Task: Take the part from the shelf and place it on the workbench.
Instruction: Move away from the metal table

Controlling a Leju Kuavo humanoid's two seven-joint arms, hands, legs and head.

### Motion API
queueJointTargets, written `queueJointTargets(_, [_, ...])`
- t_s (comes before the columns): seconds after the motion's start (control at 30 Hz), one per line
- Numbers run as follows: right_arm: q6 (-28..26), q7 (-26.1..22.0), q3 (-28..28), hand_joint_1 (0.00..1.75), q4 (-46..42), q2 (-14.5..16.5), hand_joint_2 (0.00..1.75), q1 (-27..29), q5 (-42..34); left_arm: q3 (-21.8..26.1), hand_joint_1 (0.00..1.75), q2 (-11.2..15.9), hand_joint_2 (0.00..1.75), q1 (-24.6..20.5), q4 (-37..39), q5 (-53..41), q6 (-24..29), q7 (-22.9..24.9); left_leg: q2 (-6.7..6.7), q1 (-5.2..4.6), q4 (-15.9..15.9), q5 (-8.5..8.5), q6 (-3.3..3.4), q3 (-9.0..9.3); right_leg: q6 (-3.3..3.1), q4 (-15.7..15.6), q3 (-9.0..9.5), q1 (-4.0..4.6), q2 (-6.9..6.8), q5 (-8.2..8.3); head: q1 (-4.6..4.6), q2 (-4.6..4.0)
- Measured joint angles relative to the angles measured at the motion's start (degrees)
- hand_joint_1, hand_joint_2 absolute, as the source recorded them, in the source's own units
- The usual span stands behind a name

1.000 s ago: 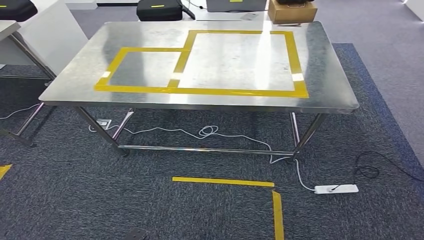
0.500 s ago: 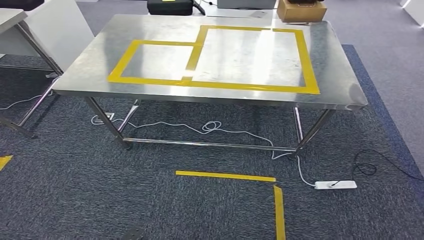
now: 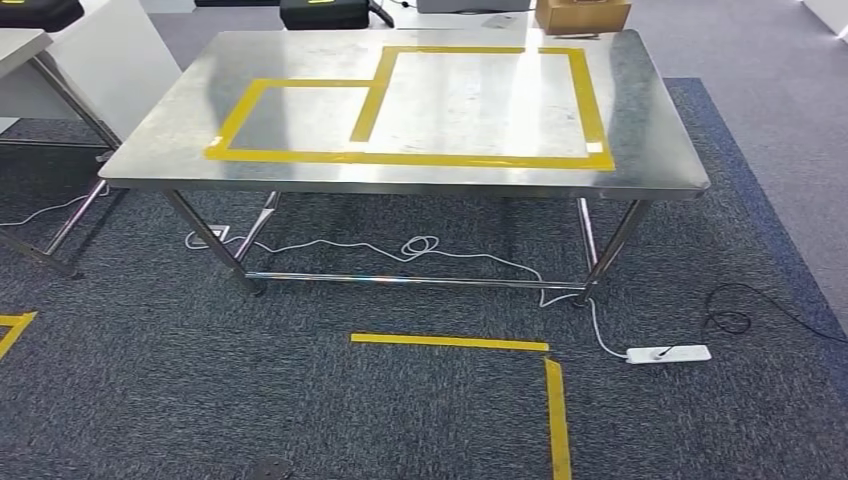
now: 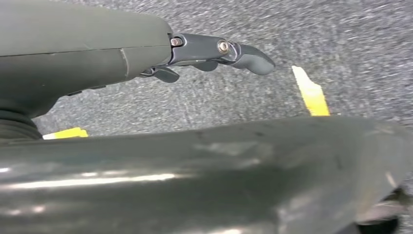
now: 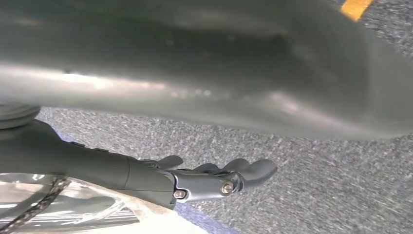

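- Steel surface [image 3: 660,150] seen ahead in head view, w/ two boxes marked on top in yellow tape [image 3: 410,158]. No part is seen lying inside either box.
- Left hand [image 4: 209,56] seen in left wrist view, hanging over grey carpet; dark fingers [image 4: 248,57] lie stretched out, somewhat apart, nothing held.
- Right hand [image 5: 209,180] seen in right wrist view, also over carpet; fingers [image 5: 253,170] stretched out, nothing gripped betw. them.
- A clear, shiny, bag-like thing [image 5: 58,209] is seen close by the right wrist; what it is can't be told, and it is not held by the fingers.
- Part itself: can't be located; shelf not made out either.
- Floor: yellow tape corner [image 3: 540,350] lies in front of the surface; white cable [image 3: 420,248] runs under it to a power strip [image 3: 668,354]. Cardboard box [image 3: 582,14] sits past the far edge.
- Progress, as judged: early stage. Pick-up looks not yet done, since both hands are free and the surface is bare.
- Left to do, as judged: shelf to be reached, part to be gripped, carried over, set down on the surface, prob. within a taped box.
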Motion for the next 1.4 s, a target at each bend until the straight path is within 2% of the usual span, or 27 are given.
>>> queueJointTargets(0.03, [0.01, 0.0, 0.0, 0.0, 0.0, 0.0, 0.0, 0.04, -0.03, 0.0, 0.0, -0.01, 0.0, 0.04, 0.0, 0.0, 0.0, 0.0, 0.0, 0.05, 0.37, 0.19, 0.01, 0.41, 0.05, 0.04, -0.32, 0.01, 0.01, 0.22, 0.0, 0.0])
queueJointTargets(0.07, [0.02, 0.0, 0.0, 0.0, 0.0, 0.0, 0.0, 0.06, -0.04, 0.0, 0.0, -0.01, 0.0, 0.06, 0.0, 0.0, 0.0, 0.0, -0.01, 0.06, -1.66, 1.46, 0.14, 1.92, 0.14, 0.07, -0.53, 0.02, 0.04, 0.41, -0.01, 0.0])
queueJointTargets(0.13, [0.07, 0.0, 0.0, 0.0, 0.0, 0.02, 0.0, 0.05, -0.05, 0.0, 0.0, -0.01, 0.0, -0.02, 0.0, 0.0, 0.03, 0.0, -0.11, -0.07, -9.89, 5.01, 0.84, 6.71, 0.41, 0.08, -0.75, 0.01, 0.1, 0.73, 0.01, 0.0])
queueJointTargets(0.2, [0.26, 0.0, 0.0, 0.0, 0.0, 0.06, 0.0, -0.06, -0.05, 0.0, 0.0, -0.04, 0.0, -0.18, 0.0, 0.0, 0.07, 0.04, -0.27, -0.36, -15.68, 6.75, 1.58, 9.56, 0.95, 0.21, -1.15, 0.05, 0.12, 1.12, 0.02, 0.0])
queueJointTargets(0.3, [0.53, 0.03, 0.0, 0.0, 0.0, 0.08, 0.0, -0.1, -0.04, 0.0, 0.0, -0.15, 0.0, -0.24, 0.0, 0.0, 0.11, 0.21, -0.29, -0.49, -17.05, 7.19, 2.31, 9.5, 2.11, 0.2, -1.77, -0.01, 0.05, 1.73, 0.05, 0.0])
queueJointTargets(0.33, [0.55, 0.06, 0.0, 0.0, 0.0, 0.0, 0.0, -0.08, -0.03, 0.0, 0.0, -0.2, 0.0, -0.25, 0.0, 0.0, 0.13, 0.26, -0.18, -0.38, -17.4, 7.57, 2.65, 9.39, 2.4, 0.59, -2.1, 0.0, 0.07, 1.23, 0.09, 0.0])
queueJointTargets(0.4, [0.61, 0.13, 0.01, 0.0, 0.0, -0.14, 0.0, -0.11, 0.02, 0.0, 0.0, -0.34, 0.0, -0.4, 0.0, 0.0, 0.16, 0.31, 0.05, -0.19, -18.0, 8.48, 3.36, 8.9, 2.74, 4.65, -3.98, 0.01, 0.19, -1.94, 0.35, 0.0])
queueJointTargets(0.47, [0.65, 0.19, 0.01, 0.0, 0.0, -0.21, 0.0, -0.09, 0.13, 0.0, 0.0, -0.45, 0.0, -0.49, 0.0, 0.0, 0.16, 0.33, 0.17, -0.45, -17.95, 9.15, 3.7, 7.95, 2.95, 12.54, -7.0, 0.03, 0.27, -6.33, 0.6, 0.0])
queueJointTargets(0.5, [0.65, 0.21, 0.01, 0.0, 0.0, -0.22, 0.0, -0.03, 0.19, 0.0, 0.0, -0.47, 0.0, -0.46, 0.0, 0.0, 0.16, 0.33, 0.2, -0.56, -17.85, 9.45, 3.72, 7.48, 3.01, 15.59, -7.95, 0.04, 0.27, -7.57, 0.61, 0.0])
queueJointTargets(0.53, [0.65, 0.22, 0.0, 0.0, 0.0, -0.25, 0.0, 0.05, 0.21, 0.0, 0.0, -0.48, 0.0, -0.42, 0.0, 0.0, 0.16, 0.33, 0.22, -0.65, -17.72, 9.72, 3.71, 7.05, 3.0, 16.67, -7.88, 0.07, 0.27, -7.75, 0.6, 0.0])
queueJointTargets(0.57, [0.65, 0.24, 0.0, 0.0, 0.0, -0.26, 0.0, 0.12, 0.22, 0.0, 0.0, -0.49, 0.0, -0.4, 0.0, 0.0, 0.16, 0.34, 0.22, -0.7, -17.56, 9.93, 3.67, 6.68, 2.9, 15.18, -6.55, 0.09, 0.27, -6.82, 0.61, 0.0])
queueJointTargets(0.63, [0.64, 0.24, 0.0, 0.0, 0.0, -0.28, 0.0, 0.07, 0.23, 0.0, 0.0, -0.55, 0.0, -0.39, 0.0, 0.0, 0.16, 0.33, 0.22, -0.74, -17.13, 10.23, 3.48, 6.12, 2.54, 6.81, -1.29, 0.13, 0.25, -3.7, 0.63, 0.0])
queueJointTargets(0.7, [0.61, 0.23, 0.0, 0.0, 0.0, -0.28, 0.0, -0.17, 0.26, 0.0, 0.0, -0.59, 0.0, -0.45, 0.0, 0.0, 0.16, 0.33, 0.22, -0.92, -16.54, 10.45, 3.08, 5.65, 2.09, 0.11, 2.4, 0.28, 0.29, -2.14, 0.58, 0.0])
queueJointTargets(0.73, [0.6, 0.23, 0.0, 0.0, 0.0, -0.28, 0.0, -0.21, 0.27, 0.0, 0.0, -0.6, 0.0, -0.47, 0.0, 0.0, 0.16, 0.33, 0.23, -0.96, -16.37, 10.61, 2.79, 5.48, 1.86, -0.98, 2.85, 0.4, 0.3, -2.11, 0.56, 0.0])
queueJointTargets(0.83, [0.59, 0.23, 0.0, 0.0, 0.0, -0.26, 0.0, -0.06, 0.29, 0.0, 0.0, -0.57, 0.0, -0.4, 0.0, 0.0, 0.16, 0.33, 0.13, -0.8, -15.93, 10.58, 1.76, 5.14, 0.82, -1.11, 2.43, 0.4, 0.18, -1.25, 0.55, 0.0])
queueJointTargets(0.87, [0.59, 0.24, 0.0, 0.0, 0.0, -0.25, 0.0, -0.09, 0.3, 0.0, 0.0, -0.56, 0.0, -0.34, 0.0, 0.0, 0.16, 0.33, 0.06, -0.71, -14.81, 9.44, 1.37, 4.71, 0.39, -1.2, 2.2, 0.29, 0.11, -0.85, 0.48, 0.0])
queueJointTargets(0.93, [0.59, 0.24, 0.0, 0.0, 0.0, -0.23, 0.0, -0.16, 0.3, 0.0, 0.0, -0.54, 0.0, -0.3, 0.0, 0.0, 0.16, 0.33, -0.07, -0.38, -8.99, 4.87, 0.58, 2.65, -0.1, -1.25, 1.65, 0.15, -0.01, -0.05, 0.31, 0.0])
queueJointTargets(1.0, [0.59, 0.25, -0.01, 0.0, 0.0, -0.25, 0.0, -0.11, 0.3, 0.0, 0.0, -0.52, 0.0, -0.27, 0.0, 0.0, 0.16, 0.33, -0.07, -0.01, -1.53, 0.72, 0.06, 0.43, -0.14, -1.03, 0.74, 0.16, -0.05, 0.68, 0.24, 0.0])
queueJointTargets(1.03, [0.59, 0.25, -0.01, 0.0, 0.0, -0.25, 0.0, -0.08, 0.3, 0.0, 0.0, -0.51, 0.0, -0.23, 0.0, 0.0, 0.16, 0.33, -0.07, 0.14, 0.15, 0.15, -0.08, 0.34, -0.08, -0.84, 0.18, 0.16, -0.05, 0.98, 0.23, 0.0])
queueJointTargets(1.07, [0.59, 0.25, -0.02, 0.0, 0.0, -0.26, 0.0, -0.06, 0.31, 0.0, 0.0, -0.5, 0.0, -0.2, 0.0, 0.0, 0.16, 0.33, -0.07, 0.26, -0.52, 0.74, -0.13, 1.31, 0.0, -0.63, -0.34, 0.16, -0.04, 1.2, 0.22, 0.0])
queueJointTargets(1.1, [0.59, 0.25, -0.02, 0.0, 0.0, -0.26, 0.0, -0.06, 0.31, 0.0, 0.0, -0.5, 0.0, -0.19, 0.0, 0.0, 0.16, 0.32, -0.07, 0.35, -3.55, 2.26, -0.06, 3.37, 0.1, -0.42, -0.74, 0.15, -0.01, 1.37, 0.22, 0.0])
queueJointTargets(1.17, [0.59, 0.25, -0.02, 0.0, 0.0, -0.25, 0.0, -0.09, 0.32, 0.0, 0.0, -0.49, 0.0, -0.29, 0.0, 0.0, 0.16, 0.29, -0.13, 0.32, -12.19, 5.25, 0.41, 8.36, 0.48, -0.08, -1.27, 0.23, 0.02, 1.67, 0.24, 0.0])
queueJointTargets(1.2, [0.59, 0.24, -0.02, 0.0, 0.0, -0.25, 0.0, -0.12, 0.32, 0.0, 0.0, -0.49, 0.0, -0.35, 0.0, 0.0, 0.16, 0.26, -0.17, 0.21, -15.23, 6.04, 0.73, 9.92, 0.8, 0.03, -1.51, 0.28, 0.02, 1.89, 0.26, 0.0])
queueJointTargets(1.23, [0.59, 0.24, -0.02, 0.0, 0.0, -0.24, 0.0, -0.16, 0.32, 0.0, 0.0, -0.49, 0.0, -0.39, 0.0, 0.0, 0.16, 0.25, -0.22, 0.08, -16.74, 6.28, 1.04, 10.55, 1.16, 0.1, -1.75, 0.3, 0.01, 2.13, 0.27, 0.0])
queueJointTargets(1.33, [0.57, 0.24, -0.02, 0.0, 0.0, -0.25, 0.0, -0.15, 0.32, 0.0, 0.0, -0.49, 0.0, -0.27, 0.0, 0.0, 0.16, 0.23, -0.16, -0.09, -17.15, 7.04, 2.05, 9.89, 2.27, 0.18, -2.39, 0.16, 0.07, 2.61, 0.29, 0.0])
queueJointTargets(1.37, [0.57, 0.24, -0.02, 0.0, 0.0, -0.25, 0.0, -0.09, 0.32, 0.0, 0.0, -0.5, 0.0, -0.28, 0.0, 0.0, 0.16, 0.22, -0.07, -0.03, -17.41, 7.55, 2.54, 9.6, 2.53, 0.95, -2.93, 0.12, 0.12, 1.77, 0.36, 0.0])
queueJointTargets(1.4, [0.56, 0.24, -0.01, 0.0, 0.0, -0.26, 0.0, -0.06, 0.32, 0.0, 0.0, -0.54, 0.0, -0.34, 0.01, 0.01, 0.16, 0.22, 0.01, 0.05, -17.67, 8.11, 3.0, 9.22, 2.72, 2.9, -3.87, 0.09, 0.19, 0.15, 0.47, 0.0])
